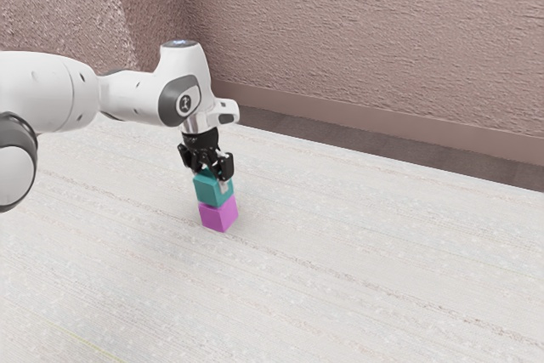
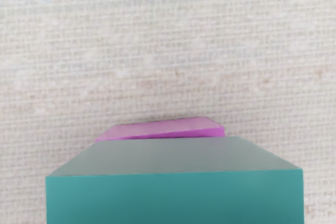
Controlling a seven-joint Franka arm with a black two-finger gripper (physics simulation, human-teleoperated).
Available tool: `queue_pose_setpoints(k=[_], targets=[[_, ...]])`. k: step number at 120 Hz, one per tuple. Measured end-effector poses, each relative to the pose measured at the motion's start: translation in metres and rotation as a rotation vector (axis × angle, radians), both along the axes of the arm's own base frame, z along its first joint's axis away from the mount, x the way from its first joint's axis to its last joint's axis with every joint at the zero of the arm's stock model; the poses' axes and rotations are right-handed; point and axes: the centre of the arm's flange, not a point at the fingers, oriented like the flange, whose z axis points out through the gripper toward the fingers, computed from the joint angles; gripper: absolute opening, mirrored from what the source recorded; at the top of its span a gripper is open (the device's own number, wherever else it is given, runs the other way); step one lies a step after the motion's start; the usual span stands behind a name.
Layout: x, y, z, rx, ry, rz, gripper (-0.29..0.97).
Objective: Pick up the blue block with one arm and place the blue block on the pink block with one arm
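The blue block, teal in colour, stands on top of the pink block near the middle of the pale table. My gripper comes straight down onto the blue block, its black fingers pressing the block's upper part from two sides, so it is shut on it. In the wrist view the blue block looms large just under my hand, and a sliver of the pink block peeks out from beneath its far edge. The two blocks look roughly aligned, the blue one slightly offset.
The woven table surface spreads wide on every side of the stack. A brown wall with a darker baseboard runs along the table's far edge. The white arm reaches in from the exterior view's left.
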Motion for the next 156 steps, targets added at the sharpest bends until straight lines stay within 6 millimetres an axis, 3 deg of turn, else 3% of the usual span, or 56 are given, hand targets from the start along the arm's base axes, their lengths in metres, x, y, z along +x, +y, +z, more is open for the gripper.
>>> queue_pose_setpoints(k=[156], targets=[[-0.0026, 0.0073, -0.0025, 0.007, 0.006, 0.135, 0.33]])
